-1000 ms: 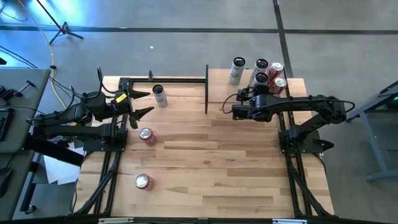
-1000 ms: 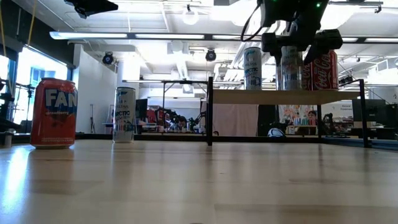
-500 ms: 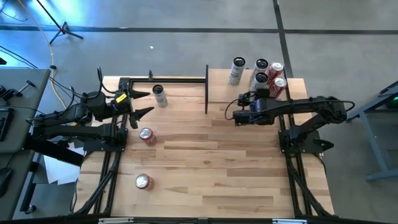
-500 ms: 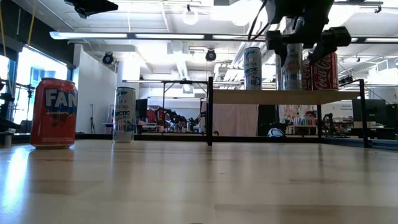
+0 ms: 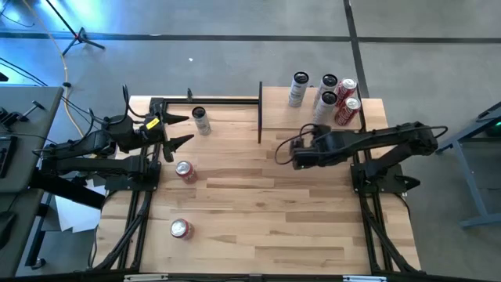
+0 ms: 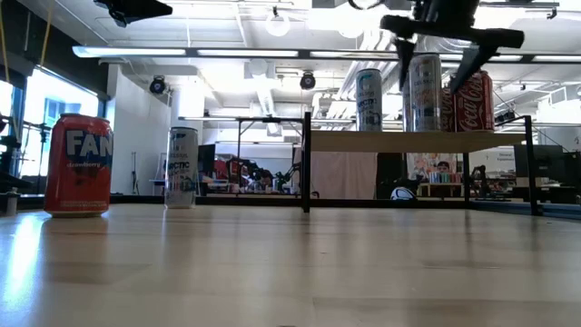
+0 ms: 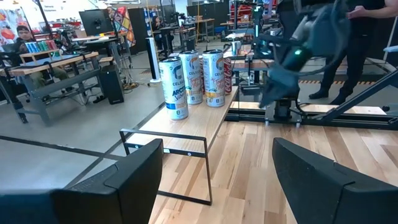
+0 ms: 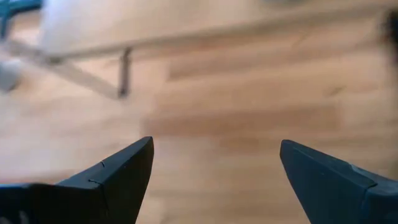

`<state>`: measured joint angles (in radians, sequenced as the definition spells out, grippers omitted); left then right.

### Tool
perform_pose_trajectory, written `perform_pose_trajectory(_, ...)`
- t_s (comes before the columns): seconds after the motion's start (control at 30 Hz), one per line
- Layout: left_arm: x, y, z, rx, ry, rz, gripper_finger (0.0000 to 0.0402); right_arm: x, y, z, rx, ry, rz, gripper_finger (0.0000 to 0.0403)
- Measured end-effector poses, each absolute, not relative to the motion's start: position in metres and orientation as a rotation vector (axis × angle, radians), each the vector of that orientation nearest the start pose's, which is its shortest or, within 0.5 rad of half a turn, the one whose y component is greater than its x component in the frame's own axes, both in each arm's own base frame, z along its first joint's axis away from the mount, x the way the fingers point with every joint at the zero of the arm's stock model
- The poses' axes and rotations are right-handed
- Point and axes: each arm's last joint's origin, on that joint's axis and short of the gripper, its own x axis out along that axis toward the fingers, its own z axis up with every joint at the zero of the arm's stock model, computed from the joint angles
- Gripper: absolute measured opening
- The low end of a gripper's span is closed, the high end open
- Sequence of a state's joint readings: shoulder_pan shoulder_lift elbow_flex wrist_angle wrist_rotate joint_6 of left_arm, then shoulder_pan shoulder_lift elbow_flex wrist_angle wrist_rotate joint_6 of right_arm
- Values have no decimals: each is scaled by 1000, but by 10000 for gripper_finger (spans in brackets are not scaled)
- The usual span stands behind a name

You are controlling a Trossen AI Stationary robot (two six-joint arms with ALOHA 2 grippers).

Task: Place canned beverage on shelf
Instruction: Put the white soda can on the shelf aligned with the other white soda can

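The shelf (image 5: 321, 117), a light-wood board on a thin black frame, stands at the table's far right. Several cans stand upright on it: slim silver ones (image 5: 323, 102) and red ones (image 5: 348, 110). They also show in the low view (image 6: 424, 93) and in the left wrist view (image 7: 191, 78). My right gripper (image 5: 283, 153) is open and empty, above the table just near of the shelf's left part. In the low view it (image 6: 438, 64) hangs high in front of the silver can. My left gripper (image 5: 176, 129) is open and empty at the far left.
A slim silver can (image 5: 201, 120) stands at the far left beside a black frame (image 5: 211, 99). A red Fanta can (image 5: 185, 170) stands left of centre and a red can (image 5: 181, 228) near the front left. The table's middle and near right are bare wood.
My right gripper has drawn back from the silver can on the shelf, toward the table's near edge and left. The can stays upright on the shelf.
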<state>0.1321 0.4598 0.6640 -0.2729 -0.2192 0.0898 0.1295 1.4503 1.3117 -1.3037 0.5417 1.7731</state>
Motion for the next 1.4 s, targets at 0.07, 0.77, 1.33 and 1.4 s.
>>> perform_pose_trajectory(0.07, 105, 20, 323, 92, 85, 348, 280, 261, 24, 297, 1029, 624, -1261, 338)
perform_pose_trajectory(0.77, 105, 20, 322, 92, 85, 348, 280, 408, 87, 235, 820, 518, -1128, 337)
perform_pose_trajectory(1.33, 105, 20, 322, 92, 85, 348, 280, 351, 167, 237, 383, 302, -1159, 337)
perform_pose_trajectory(1.4, 105, 20, 323, 92, 84, 348, 280, 341, 177, 238, 378, 307, -1152, 337)
